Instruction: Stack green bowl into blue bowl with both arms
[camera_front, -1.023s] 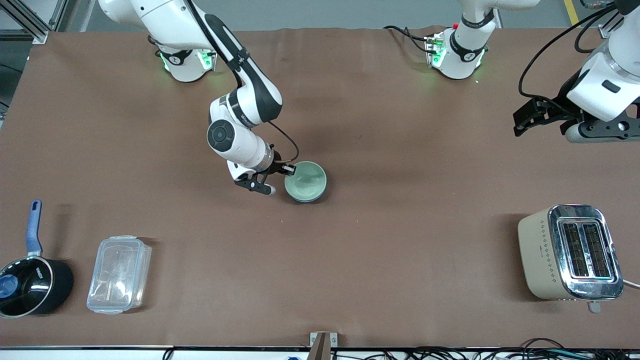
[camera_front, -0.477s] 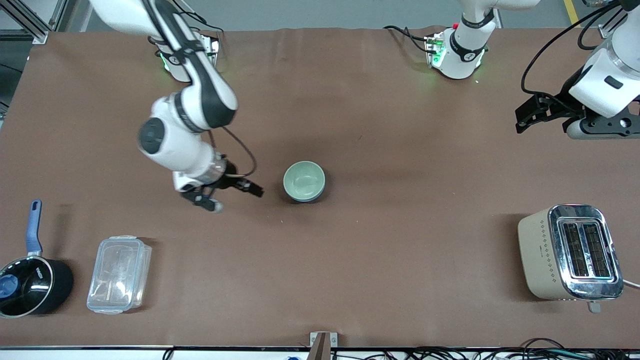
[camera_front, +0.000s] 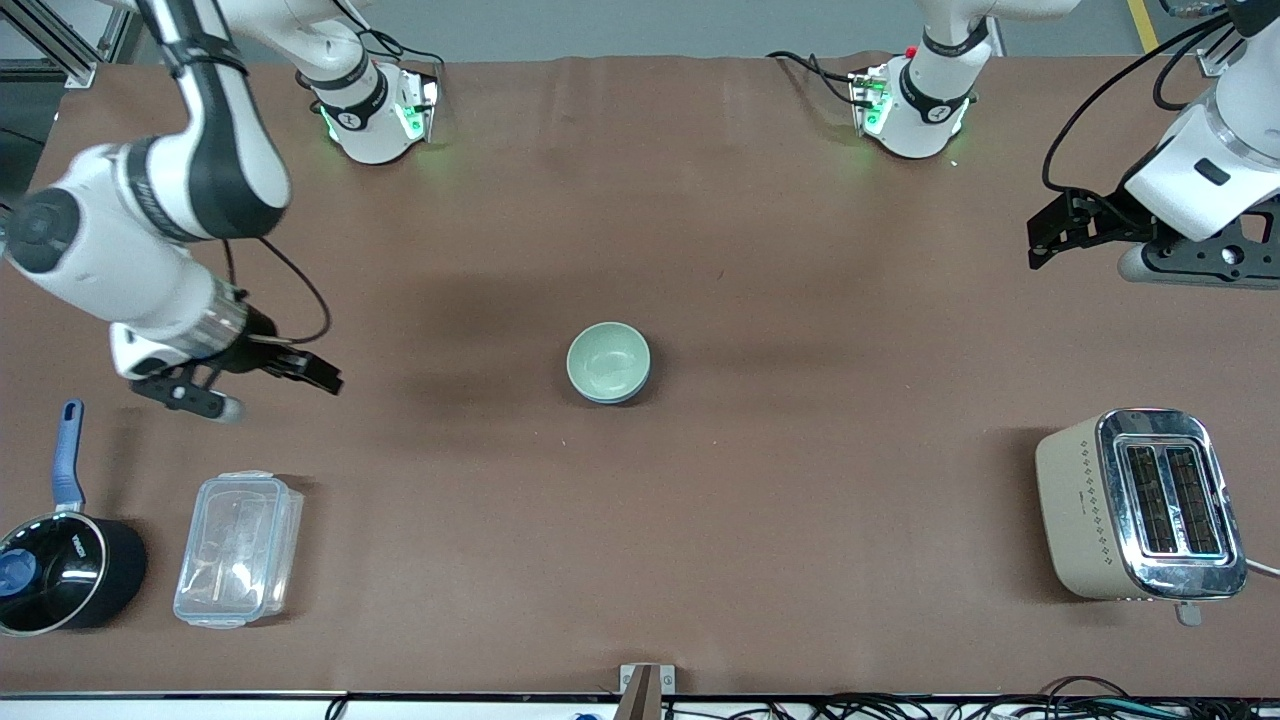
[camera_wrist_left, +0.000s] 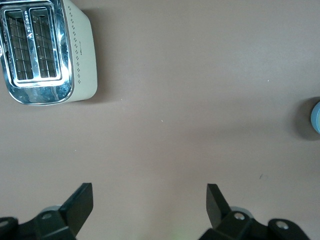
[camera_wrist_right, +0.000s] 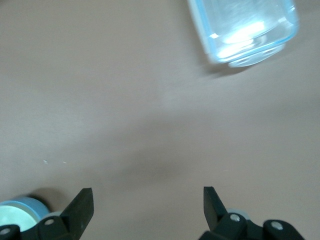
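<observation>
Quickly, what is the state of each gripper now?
Left gripper: open, holding nothing.
Right gripper: open, holding nothing.

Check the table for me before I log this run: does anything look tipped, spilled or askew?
Nothing stands out. The green bowl sits upright, nested level in the blue bowl. The toaster, saucepan and clear container stand upright, with no spill. The right gripper and left gripper hang open and empty.

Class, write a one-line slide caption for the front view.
Green bowl nested in blue bowl at mid-table; both grippers, right and left, open.
</observation>
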